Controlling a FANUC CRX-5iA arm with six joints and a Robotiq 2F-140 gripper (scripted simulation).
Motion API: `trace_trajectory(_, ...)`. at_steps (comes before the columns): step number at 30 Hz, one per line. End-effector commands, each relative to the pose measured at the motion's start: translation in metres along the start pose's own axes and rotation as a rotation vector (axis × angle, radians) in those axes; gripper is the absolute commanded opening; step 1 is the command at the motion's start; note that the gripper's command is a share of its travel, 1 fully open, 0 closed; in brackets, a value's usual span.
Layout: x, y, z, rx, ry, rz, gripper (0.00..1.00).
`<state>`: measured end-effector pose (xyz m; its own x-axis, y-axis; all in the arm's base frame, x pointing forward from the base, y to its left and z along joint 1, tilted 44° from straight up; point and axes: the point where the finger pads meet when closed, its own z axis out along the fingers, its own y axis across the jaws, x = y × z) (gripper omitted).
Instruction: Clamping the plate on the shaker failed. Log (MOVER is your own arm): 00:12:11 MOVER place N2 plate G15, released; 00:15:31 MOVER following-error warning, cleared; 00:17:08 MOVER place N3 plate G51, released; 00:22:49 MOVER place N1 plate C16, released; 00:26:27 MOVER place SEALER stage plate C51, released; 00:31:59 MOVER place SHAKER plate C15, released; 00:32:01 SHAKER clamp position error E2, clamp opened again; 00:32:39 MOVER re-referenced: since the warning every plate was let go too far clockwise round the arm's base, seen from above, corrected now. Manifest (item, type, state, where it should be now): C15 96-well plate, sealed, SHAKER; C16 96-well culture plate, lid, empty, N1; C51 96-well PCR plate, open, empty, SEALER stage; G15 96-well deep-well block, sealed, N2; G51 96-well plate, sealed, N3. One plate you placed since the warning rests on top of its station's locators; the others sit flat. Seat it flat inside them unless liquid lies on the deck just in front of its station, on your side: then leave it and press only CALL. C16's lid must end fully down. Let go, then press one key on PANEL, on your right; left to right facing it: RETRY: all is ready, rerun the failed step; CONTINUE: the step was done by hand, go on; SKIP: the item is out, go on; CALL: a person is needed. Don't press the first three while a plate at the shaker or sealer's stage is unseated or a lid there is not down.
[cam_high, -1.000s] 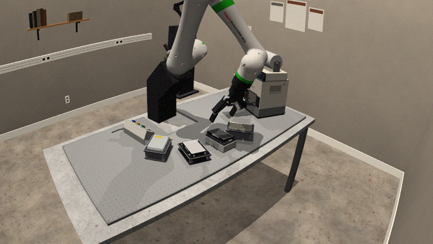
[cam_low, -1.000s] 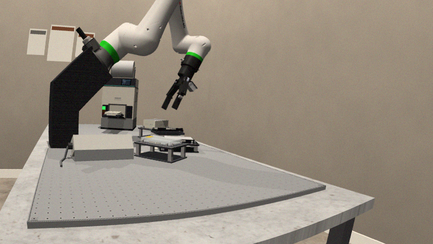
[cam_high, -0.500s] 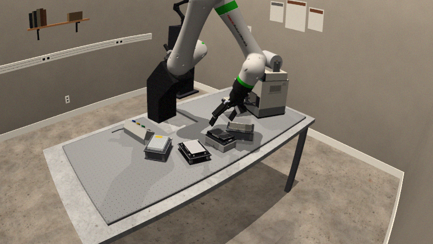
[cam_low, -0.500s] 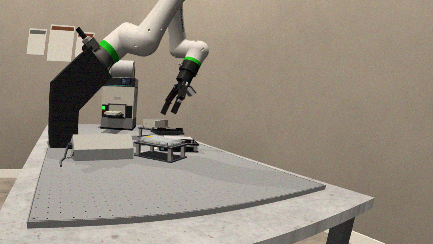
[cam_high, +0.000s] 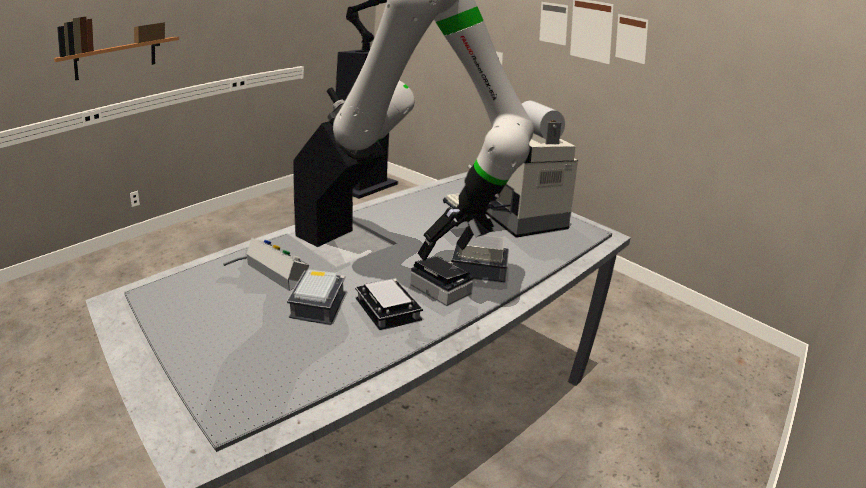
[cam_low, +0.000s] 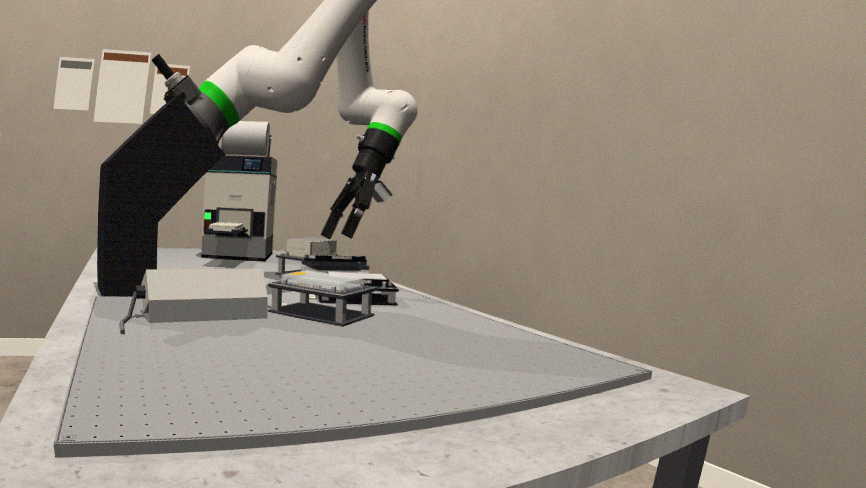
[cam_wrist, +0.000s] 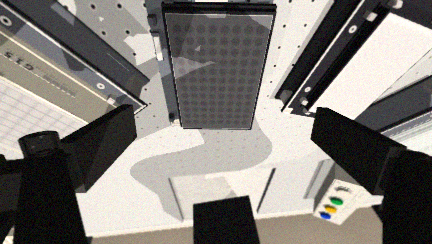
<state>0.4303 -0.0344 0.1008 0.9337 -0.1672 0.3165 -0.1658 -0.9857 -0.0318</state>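
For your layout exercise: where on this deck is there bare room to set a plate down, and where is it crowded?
Bare: the broad near stretch of the deck, between the plate stations and its front edge. Crowded: the row from the panel to the sealer, where the open gripper hangs over the shaker.

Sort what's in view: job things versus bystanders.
Job:
- pincer, open and empty
- dark plate on the grey base
- key panel
- sealer

Lying about:
- wall shelf
- wall sheets
- wall socket
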Motion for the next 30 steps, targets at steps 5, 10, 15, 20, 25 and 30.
trace_trajectory(5,0.004,-0.001,0.008,0.0,0.001,0.0,1.0)
trace_trajectory(10,0.008,-0.003,0.015,0.0,0.001,0.0,1.0)
trace_trajectory(15,0.011,-0.004,0.023,0.0,0.001,0.0,1.0)
trace_trajectory(20,0.013,-0.004,0.027,0.0,0.001,0.0,1.0)
trace_trajectory(25,0.017,-0.006,0.035,0.0,0.001,0.0,1.0)
trace_trajectory(30,0.017,-0.006,0.035,0.0,0.001,0.0,1.0)
